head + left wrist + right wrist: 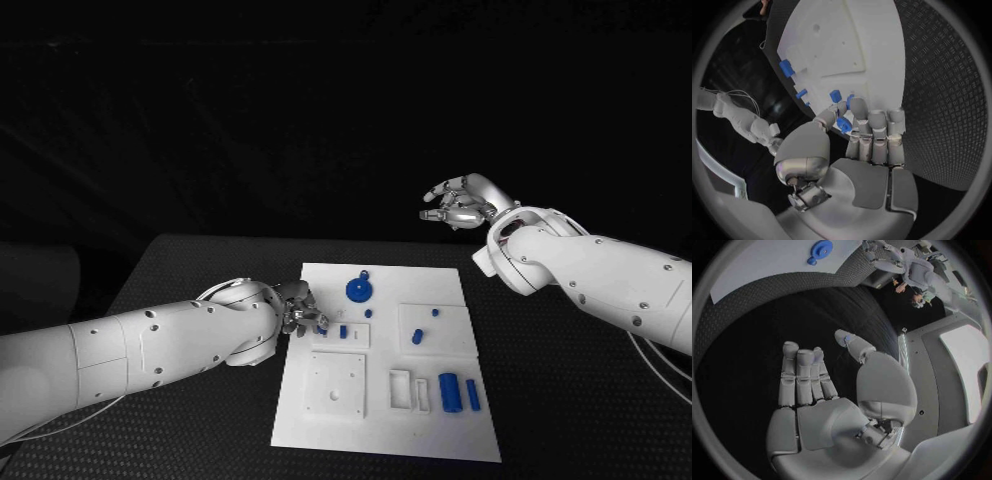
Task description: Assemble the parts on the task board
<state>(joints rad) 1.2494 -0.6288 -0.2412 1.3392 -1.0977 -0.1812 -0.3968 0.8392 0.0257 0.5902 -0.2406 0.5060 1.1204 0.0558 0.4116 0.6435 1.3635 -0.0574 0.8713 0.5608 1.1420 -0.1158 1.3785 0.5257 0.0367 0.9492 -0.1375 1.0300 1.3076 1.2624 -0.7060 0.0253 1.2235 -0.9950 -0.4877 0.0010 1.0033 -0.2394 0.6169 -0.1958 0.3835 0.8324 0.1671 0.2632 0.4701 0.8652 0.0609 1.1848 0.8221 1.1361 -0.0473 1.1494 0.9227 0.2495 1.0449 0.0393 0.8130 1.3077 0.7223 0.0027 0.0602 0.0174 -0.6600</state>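
The white task board [387, 430] lies in the middle of the table. My left hand [299, 310] is at the board's left edge and pinches a small blue part [844, 125] between thumb and a finger, just above the edge of the board [854, 45]. Other small blue parts [417, 337] lie on the board, with a round blue disc [359, 291] near its far end and two blue cylinders [449, 390] near the front right. My right hand [462, 205] is raised beyond the board's far right corner, fingers apart, holding nothing [817, 390].
White raised blocks [338, 383] sit on the board's front half. The black table [577, 400] extends to both sides of the board. In the right wrist view the blue disc [821, 248] lies far from the hand.
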